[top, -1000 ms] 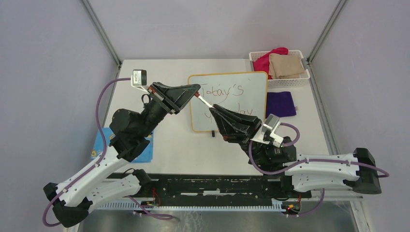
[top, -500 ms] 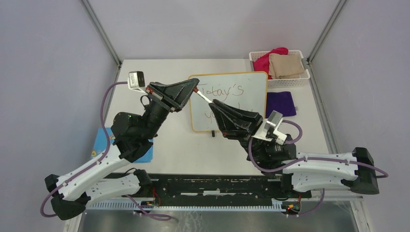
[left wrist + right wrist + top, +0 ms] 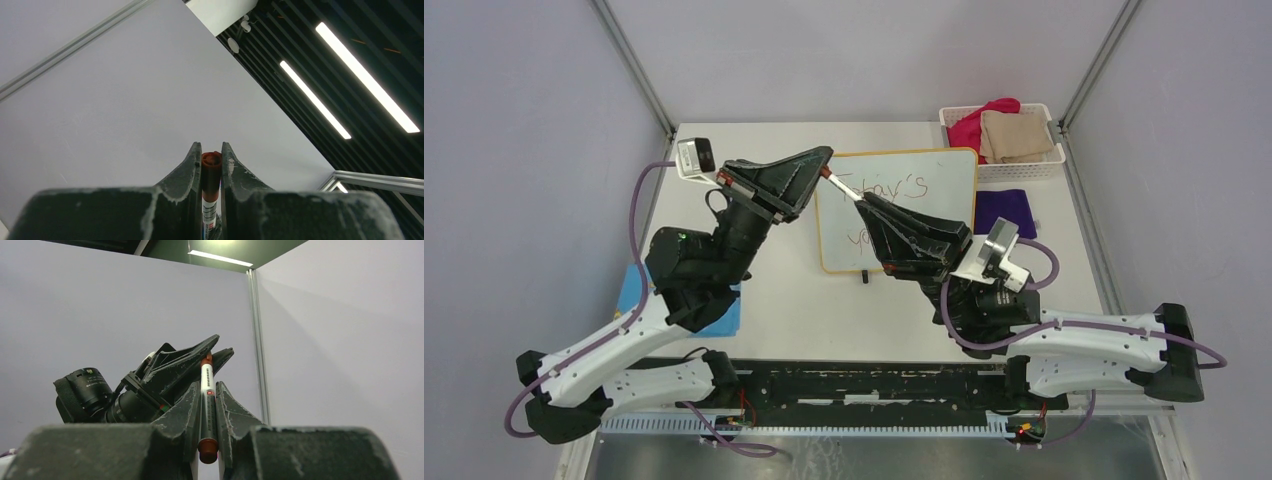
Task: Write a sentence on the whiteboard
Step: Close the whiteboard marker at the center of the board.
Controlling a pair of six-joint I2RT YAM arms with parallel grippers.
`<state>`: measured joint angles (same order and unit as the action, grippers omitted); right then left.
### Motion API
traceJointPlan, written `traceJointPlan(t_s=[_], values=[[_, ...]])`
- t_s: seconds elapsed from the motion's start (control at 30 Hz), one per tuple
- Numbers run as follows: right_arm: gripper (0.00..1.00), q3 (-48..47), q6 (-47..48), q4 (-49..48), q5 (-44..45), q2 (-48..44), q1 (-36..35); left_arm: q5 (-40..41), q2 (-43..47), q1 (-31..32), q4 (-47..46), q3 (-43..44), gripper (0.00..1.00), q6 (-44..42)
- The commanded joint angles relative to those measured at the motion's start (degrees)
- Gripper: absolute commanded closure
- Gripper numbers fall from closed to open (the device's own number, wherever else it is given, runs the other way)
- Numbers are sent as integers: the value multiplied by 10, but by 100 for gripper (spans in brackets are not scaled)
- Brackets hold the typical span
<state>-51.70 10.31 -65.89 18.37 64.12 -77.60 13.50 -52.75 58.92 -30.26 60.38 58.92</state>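
1. My left gripper (image 3: pixel 826 165) was closed tight on one end of the marker (image 3: pixel 842 186). In the left wrist view, the marker's red end sat snug between the two fingers (image 3: pixel 187 170).
2. My right gripper (image 3: pixel 865 203) was closed tight on the other end of the same marker. In the right wrist view, the white body ran up between the fingers and a red-brown end poked out at the near side.
3. The two grippers pointed at each other, tip to tip. Only a short white bit of marker showed in the gap between them.
4. From the top, the marker crossed the far-left corner of the whiteboard (image 3: pixel 944 215). I could not tell how high it was above it.
5. The whiteboard lay flat on the table (image 3: pixel 794 300), under my right gripper and just to the right of my left gripper's tips.
6. The sentence (image 3: pixel 904 187) was on the board. Its top line sat just right of the marker and read "Today's", with the first letters partly covered. My right gripper hid most of the second line, and only a few letters showed at its left side.
7. A purple cloth (image 3: pixel 1005 213) lay to the right of my right gripper, beside the board's edge.
8. Past the cloth stood a white basket (image 3: pixel 1024 168) with a pink cloth (image 3: pixel 969 128) and a tan cloth (image 3: pixel 1014 135) in it.
9. A blue card (image 3: pixel 629 295) lay under my left arm, well behind that gripper.
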Motion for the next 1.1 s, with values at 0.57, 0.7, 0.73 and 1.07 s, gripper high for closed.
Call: traceJointPlan(t_s=[0.57, 0.7, 0.73, 1.07], values=[[100, 1, -9, 106, 26, -1, 20, 33, 82, 66, 228, -38, 96, -71], [100, 8, -13, 105, 24, -7, 20, 60, 98, 65, 232, -40, 84, -77], [100, 10, -14, 105, 23, -10, 20, 62, 101, 65, 232, -40, 78, -80], [100, 25, -24, 108, 3, -27, 19, 83, 125, 65, 229, -33, 34, -100]])
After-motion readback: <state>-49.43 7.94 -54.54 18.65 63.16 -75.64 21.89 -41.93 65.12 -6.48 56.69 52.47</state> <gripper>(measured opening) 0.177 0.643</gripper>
